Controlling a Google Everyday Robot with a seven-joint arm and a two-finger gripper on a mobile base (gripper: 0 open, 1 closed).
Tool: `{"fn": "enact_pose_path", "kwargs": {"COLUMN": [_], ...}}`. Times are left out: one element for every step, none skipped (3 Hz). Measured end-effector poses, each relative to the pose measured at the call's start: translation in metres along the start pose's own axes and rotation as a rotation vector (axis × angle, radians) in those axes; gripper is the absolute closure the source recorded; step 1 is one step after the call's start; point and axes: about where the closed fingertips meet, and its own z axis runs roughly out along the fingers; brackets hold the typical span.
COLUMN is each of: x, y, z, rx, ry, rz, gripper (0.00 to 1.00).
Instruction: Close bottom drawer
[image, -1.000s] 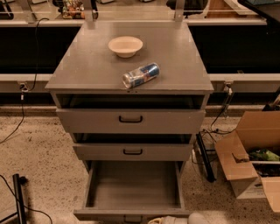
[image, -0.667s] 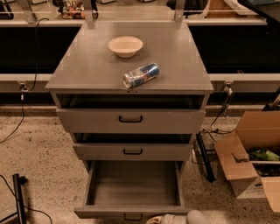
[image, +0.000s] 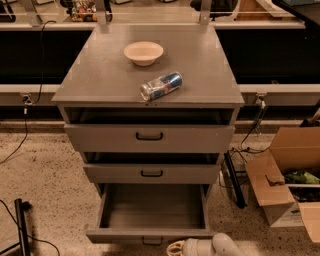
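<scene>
Standing pulled far out at the foot of the grey bench (image: 100, 75), the bottom drawer (image: 152, 210) shows its deep box, its front nearly clipped by the lower edge. Just before that front the gripper (image: 181, 248) pokes in, mostly cut off; it is shut. Above, a bowl (image: 143, 52) and a can (image: 161, 86) sit on top.

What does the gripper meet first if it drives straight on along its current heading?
Probably the front of the bottom drawer, near its handle. The gripper sits at the frame's bottom edge, just before that front. Depth is unclear, so this is not certain.
</scene>
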Motion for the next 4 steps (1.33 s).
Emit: {"fn": "enact_pose_path", "kwargs": {"x": [-0.004,-0.019,-0.019,-0.018], "y": [-0.022,-0.082,-0.082,-0.082], "z": [-0.001,0.008,0.008,0.009], "rx": [0.015,0.018,0.018,0.024], "ry": [-0.012,-0.007,-0.007,-0.038], "rz": [-0.014,-0.055,-0.055,-0.039], "gripper": [1.0,1.0,1.0,1.0]}}
